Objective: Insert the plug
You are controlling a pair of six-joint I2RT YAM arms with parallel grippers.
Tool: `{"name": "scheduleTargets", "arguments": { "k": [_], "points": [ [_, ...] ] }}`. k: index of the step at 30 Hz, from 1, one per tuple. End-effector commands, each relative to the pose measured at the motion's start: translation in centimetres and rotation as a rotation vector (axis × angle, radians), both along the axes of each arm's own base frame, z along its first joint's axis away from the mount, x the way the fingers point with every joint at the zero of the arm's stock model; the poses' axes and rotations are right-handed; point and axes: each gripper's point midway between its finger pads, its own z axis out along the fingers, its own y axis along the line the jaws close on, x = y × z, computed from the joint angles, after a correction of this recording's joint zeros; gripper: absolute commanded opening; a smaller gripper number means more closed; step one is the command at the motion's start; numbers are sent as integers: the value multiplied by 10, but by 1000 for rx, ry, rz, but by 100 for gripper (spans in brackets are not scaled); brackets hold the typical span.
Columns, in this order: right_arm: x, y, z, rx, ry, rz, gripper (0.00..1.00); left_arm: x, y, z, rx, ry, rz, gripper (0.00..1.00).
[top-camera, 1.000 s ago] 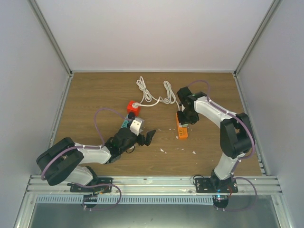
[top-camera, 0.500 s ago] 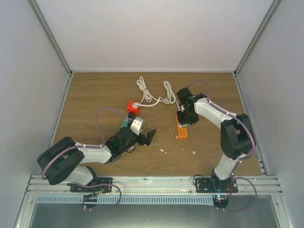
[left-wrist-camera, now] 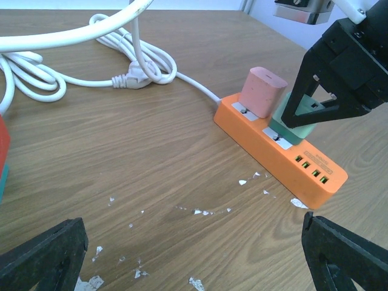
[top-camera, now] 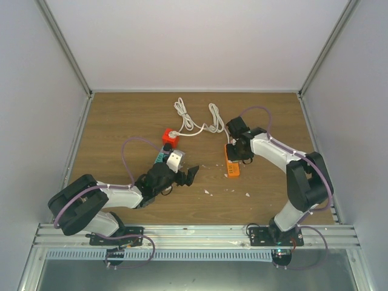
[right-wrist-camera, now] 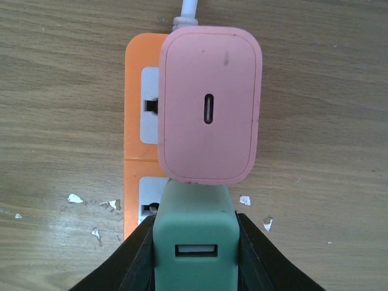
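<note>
An orange power strip (top-camera: pixel 232 165) lies on the wooden table right of centre; it also shows in the left wrist view (left-wrist-camera: pixel 291 159) and the right wrist view (right-wrist-camera: pixel 134 115). A pink plug (right-wrist-camera: pixel 210 115) sits in its far socket. My right gripper (right-wrist-camera: pixel 195 257) is shut on a green plug (right-wrist-camera: pixel 195 227), which stands on the second socket (left-wrist-camera: pixel 295 128), touching the pink plug (left-wrist-camera: pixel 262 91). How deep its prongs sit is hidden. My left gripper (left-wrist-camera: pixel 194 254) is open and empty, low over the table, left of the strip (top-camera: pixel 188 174).
The strip's white cable (top-camera: pixel 194 123) lies coiled at the back. A red cube (top-camera: pixel 170 137) and a teal block (top-camera: pixel 160 156) lie by my left arm. White flecks (left-wrist-camera: pixel 200 211) dot the wood. Walls enclose the table on three sides.
My right arm has shifted a little, its elbow swinging right while the gripper stays over the strip with the green plug. The left arm has not moved.
</note>
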Motion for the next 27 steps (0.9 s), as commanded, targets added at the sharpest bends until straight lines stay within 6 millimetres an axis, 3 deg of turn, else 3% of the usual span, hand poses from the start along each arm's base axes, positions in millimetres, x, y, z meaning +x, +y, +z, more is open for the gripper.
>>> {"name": "scheduleTargets", "arguments": {
  "k": [1, 9, 16, 22, 27],
  "points": [
    [-75, 6, -100, 13, 304, 14, 0, 7, -3, 20, -34, -58, 22, 99],
    [-82, 9, -107, 27, 324, 29, 1, 7, -1, 21, -33, -61, 26, 99],
    [-73, 13, -92, 31, 298, 38, 1, 6, -1, 23, -33, -63, 27, 99],
    [-61, 16, -74, 30, 269, 40, 30, 6, -1, 23, -32, -62, 26, 99],
    [-46, 19, -52, 19, 223, 41, 37, 6, 0, 24, -34, -65, 28, 99]
  ]
}}
